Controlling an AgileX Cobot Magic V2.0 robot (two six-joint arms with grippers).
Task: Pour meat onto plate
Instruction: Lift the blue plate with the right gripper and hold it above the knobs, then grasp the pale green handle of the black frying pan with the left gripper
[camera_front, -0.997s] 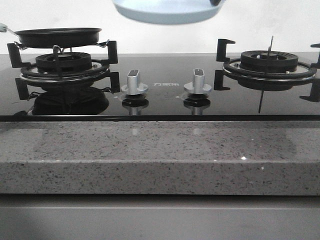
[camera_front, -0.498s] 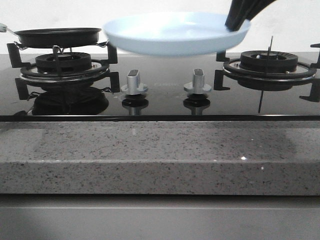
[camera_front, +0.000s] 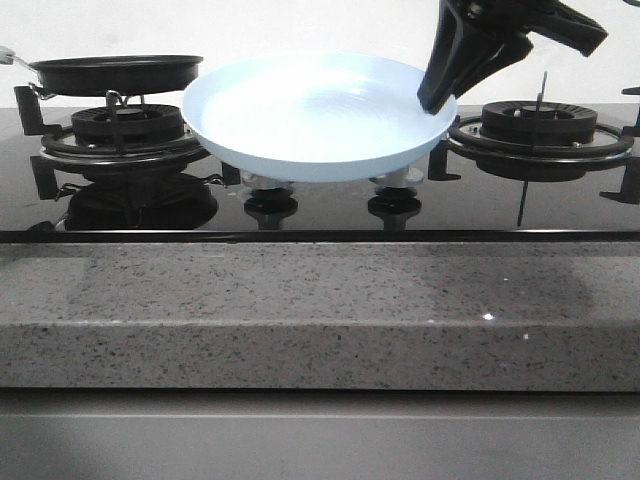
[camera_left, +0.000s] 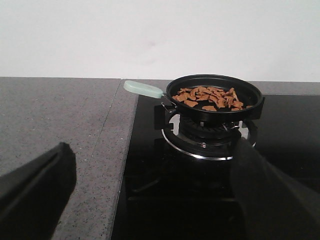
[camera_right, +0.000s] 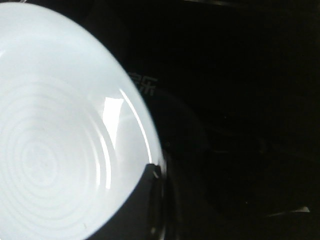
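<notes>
The right gripper (camera_front: 437, 100) pinches the rim of the plate (camera_front: 300, 125), holding it tilted above the middle of the black glass hob (camera_front: 320, 205), over the two knobs, between the left burner (camera_front: 125, 130) and the right burner (camera_front: 540, 125). The plate's bowl is bare, showing only faint concentric rings in the right wrist view. The meat (camera_left: 210, 97) lies as a loose heap of light-brown pieces inside the black frying pan (camera_left: 215, 97), which sits on the left burner's grate with its pale green handle (camera_left: 143, 89) pointing toward the speckled grey bench (camera_left: 60, 115). The left gripper (camera_left: 150, 195) is apart from the pan, its fingers (camera_left: 37, 185) spread wide and holding nothing
</notes>
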